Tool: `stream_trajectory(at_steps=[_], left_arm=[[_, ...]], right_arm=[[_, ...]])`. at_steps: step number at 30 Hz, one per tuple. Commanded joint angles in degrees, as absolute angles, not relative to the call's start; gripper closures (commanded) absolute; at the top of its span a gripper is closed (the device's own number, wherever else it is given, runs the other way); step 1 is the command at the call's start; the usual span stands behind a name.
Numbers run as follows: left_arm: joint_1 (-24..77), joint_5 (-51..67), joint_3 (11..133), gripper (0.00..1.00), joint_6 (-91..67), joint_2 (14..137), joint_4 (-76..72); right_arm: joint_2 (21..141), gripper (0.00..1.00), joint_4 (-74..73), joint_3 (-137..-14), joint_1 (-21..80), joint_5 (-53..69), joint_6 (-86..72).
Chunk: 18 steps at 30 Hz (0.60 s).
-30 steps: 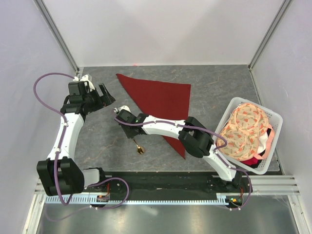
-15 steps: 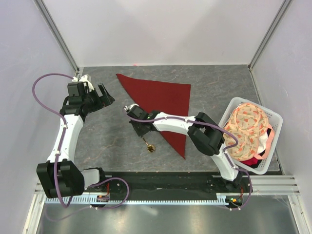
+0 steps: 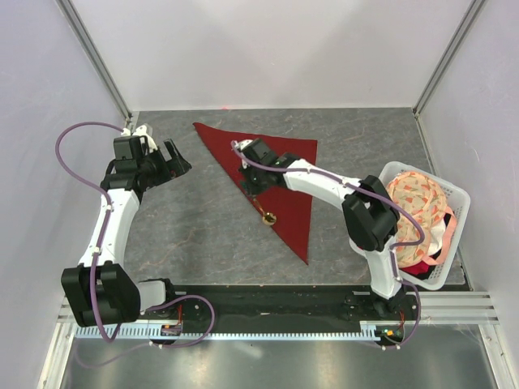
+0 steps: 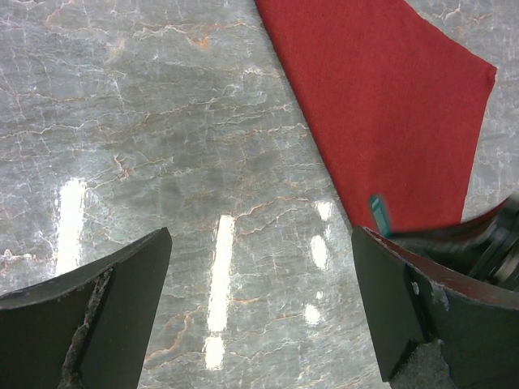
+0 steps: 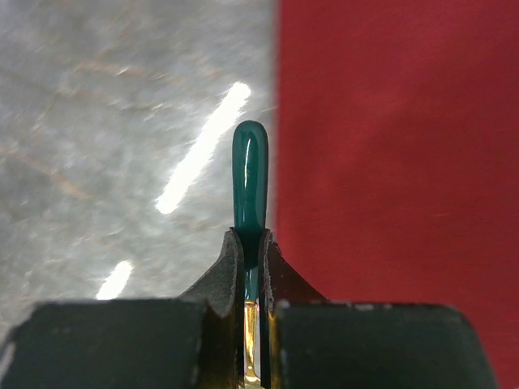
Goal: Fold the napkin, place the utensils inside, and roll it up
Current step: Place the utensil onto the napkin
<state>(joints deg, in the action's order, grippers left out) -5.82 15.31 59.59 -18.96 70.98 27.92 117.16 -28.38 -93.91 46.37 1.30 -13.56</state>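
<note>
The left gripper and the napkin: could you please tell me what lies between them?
Only bare grey table lies between the left gripper and the napkin; both the top external and left wrist views show that stretch.

Grey marble table (image 3: 186,235): napkin (image 3: 293,219), basket (image 3: 452,243).

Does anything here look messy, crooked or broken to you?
Nothing looks spilled or broken. Only the white basket on the right seems untidy: the floral cloth and others are heaped past its rim. The spoon sits straight in the right gripper, at the left edge of the dark red napkin.
</note>
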Motion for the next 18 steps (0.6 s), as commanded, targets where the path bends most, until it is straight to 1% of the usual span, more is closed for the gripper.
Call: stream_trajectory(at_steps=[1,12,18], left_arm=[[-6.15,15.65,59.24,0.0,-17.93,71.37,25.14],[-6.15,15.64,59.24,0.0,-17.49,71.72,25.14],[-6.15,15.64,59.24,0.0,-17.31,71.63,25.22]], right_arm=[[118.55,1.0,-28.21,-98.61,42.46,3.16,-8.35],[130.06,1.0,-28.56,-110.38,39.03,2.99,-5.1],[133.68,1.0,-29.0,-114.96,38.32,4.48,-3.61]])
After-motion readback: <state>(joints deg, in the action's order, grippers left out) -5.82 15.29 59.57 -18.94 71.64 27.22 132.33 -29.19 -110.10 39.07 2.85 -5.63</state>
